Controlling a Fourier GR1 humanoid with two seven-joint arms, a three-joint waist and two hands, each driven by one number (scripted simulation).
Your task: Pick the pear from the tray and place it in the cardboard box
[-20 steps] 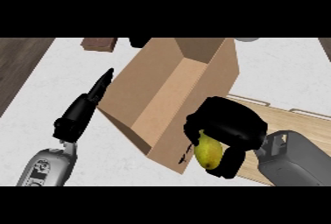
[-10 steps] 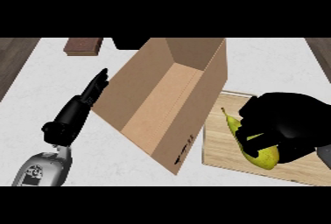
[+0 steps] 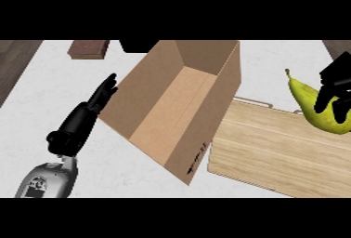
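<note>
I see the right robot hand (image 3: 334, 88) at 3 o'clock, mostly cut off by the edge, its fingers curled on the pear (image 3: 316, 108), held above the tray (image 3: 274, 153). The box (image 3: 179, 100) lies open at centre. My left robot hand (image 3: 86, 116), at 9 o'clock, rests with fingers straight. A brown block (image 3: 89, 49) sits at 11 o'clock on the table (image 3: 137, 172).

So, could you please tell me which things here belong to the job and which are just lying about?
Part of the job:
- yellow-green pear, held in the black right hand
- flat wooden tray
- open brown cardboard box

Lying about:
- small dark brown block at the counter's far edge
- black left hand, open, resting beside the box
</note>
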